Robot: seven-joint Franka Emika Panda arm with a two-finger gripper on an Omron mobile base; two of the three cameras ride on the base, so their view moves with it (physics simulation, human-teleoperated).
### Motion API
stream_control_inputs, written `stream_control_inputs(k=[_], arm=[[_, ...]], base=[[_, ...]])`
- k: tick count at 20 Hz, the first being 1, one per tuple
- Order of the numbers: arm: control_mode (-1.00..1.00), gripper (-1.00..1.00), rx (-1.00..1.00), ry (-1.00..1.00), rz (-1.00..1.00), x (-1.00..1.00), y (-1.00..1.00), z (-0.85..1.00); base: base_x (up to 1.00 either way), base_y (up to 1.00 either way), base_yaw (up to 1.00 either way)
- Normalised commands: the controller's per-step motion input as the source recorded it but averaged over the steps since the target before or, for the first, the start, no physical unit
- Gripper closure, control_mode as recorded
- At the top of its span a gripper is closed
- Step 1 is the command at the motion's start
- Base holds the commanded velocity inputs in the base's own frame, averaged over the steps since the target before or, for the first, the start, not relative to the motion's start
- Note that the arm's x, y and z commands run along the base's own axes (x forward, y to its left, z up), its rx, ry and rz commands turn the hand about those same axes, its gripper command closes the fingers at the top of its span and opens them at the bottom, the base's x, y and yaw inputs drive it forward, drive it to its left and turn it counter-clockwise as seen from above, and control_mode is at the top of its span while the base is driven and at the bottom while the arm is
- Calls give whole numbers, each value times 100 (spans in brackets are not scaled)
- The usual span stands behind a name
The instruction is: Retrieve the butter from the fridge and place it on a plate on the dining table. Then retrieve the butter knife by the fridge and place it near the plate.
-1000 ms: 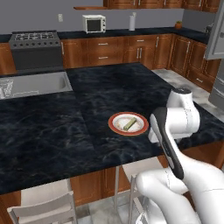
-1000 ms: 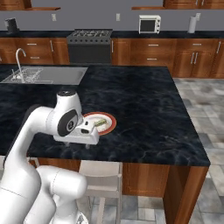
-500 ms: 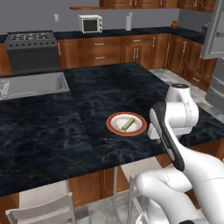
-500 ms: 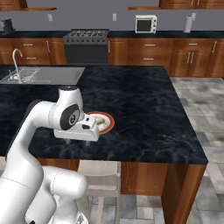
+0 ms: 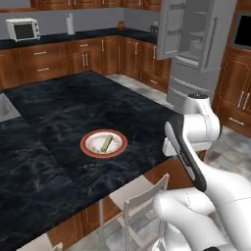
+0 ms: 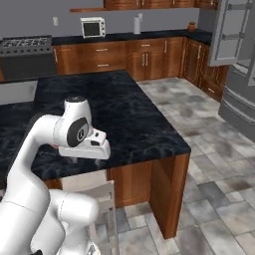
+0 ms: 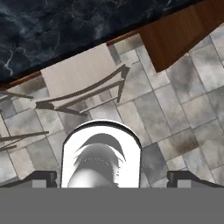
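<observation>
**A:** Where is the butter?

**B:** In the left base view, the butter [image 5: 106,143] is a small pale stick lying on the plate [image 5: 87,147], a white plate with a reddish-brown rim. The plate sits left of centre on the black marbled dining table [image 5: 59,112].

**A:** And the fridge?

**B:** The fridge [image 5: 196,54] stands at the upper right of that view, grey steel, one upper door swung open with its shelves showing. In the right base view it fills the upper right corner [image 6: 234,64].

**A:** What is the gripper doing?

**B:** In the hand view, the gripper [image 7: 112,178] points down at the tiled floor [image 7: 175,109] beside the table's wooden base. Its two dark fingertips [image 7: 40,178] sit far apart at the bottom corners, with nothing between them. A pale stool [image 7: 81,74] lies under the table's edge, in the upper left of the frame.

**A:** Is the butter knife visible?

**B:** I cannot make it out.
</observation>
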Motion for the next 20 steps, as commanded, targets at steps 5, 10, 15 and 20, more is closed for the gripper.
stream_control_inputs(k=[5,10,15,20], arm=[[100,-100,0,0,0,0,0,0],[100,-100,0,0,0,0,0,0],[100,-100,0,0,0,0,0,0],[100,-100,0,0,0,0,0,0]], base=[[0,-5,-73],[0,-29,-57],[7,-71,-32],[33,-85,-14]])
